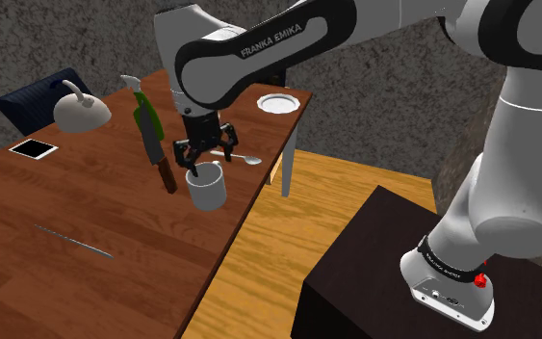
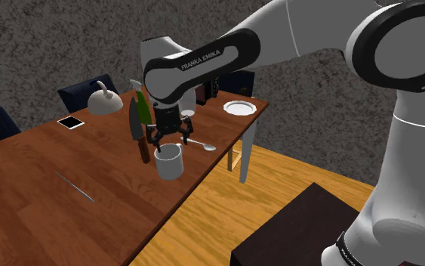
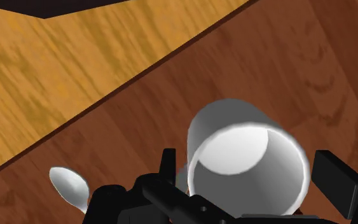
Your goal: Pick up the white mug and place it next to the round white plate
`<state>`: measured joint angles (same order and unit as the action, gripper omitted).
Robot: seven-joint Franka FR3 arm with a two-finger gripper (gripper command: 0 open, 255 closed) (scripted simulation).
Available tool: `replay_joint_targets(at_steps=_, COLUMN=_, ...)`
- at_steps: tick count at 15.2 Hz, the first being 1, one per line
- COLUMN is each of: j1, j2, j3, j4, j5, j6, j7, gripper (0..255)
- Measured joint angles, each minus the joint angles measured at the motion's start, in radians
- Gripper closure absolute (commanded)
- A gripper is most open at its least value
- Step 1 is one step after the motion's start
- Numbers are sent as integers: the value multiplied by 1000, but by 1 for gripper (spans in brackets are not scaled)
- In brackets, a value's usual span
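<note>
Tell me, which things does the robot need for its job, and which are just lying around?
For the job:
white mug
round white plate
gripper, open, with one finger on each side of the mug

Just lying about:
spoon
knife
grey kettle
phone
thin grey rod

Arm (image 1: 514, 144): glossy white, rounded shells
Joints (image 1: 322, 24): dark grey to black bands between the shells
Lettering (image 1: 271, 40): "FRANKA EMIKA" in white on a black band
Gripper (image 1: 201, 159): all black, with two blocky fingers (image 3: 339, 181)
Base (image 1: 442, 270): black collar with white small print and a small red button (image 1: 478, 281)
Stand (image 1: 365, 279): dark box
</note>
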<state>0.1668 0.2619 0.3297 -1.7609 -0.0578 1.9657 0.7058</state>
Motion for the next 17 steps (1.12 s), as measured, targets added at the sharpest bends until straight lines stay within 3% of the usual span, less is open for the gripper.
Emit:
replay_joint_targets(at_steps=5, j1=68, j2=198, j3=-3, j4=214, j5=-66, j6=-29, j7=67, gripper=0)
replay_joint_targets(at_steps=7, j1=81, j2=241, j3=-8, j4=253, j5=-79, j6=-26, j7=77, gripper=0)
replay_joint_targets(at_steps=17, j1=86, j2=277, j3=-14, j4=219, j5=-91, j6=43, j7=85, gripper=0)
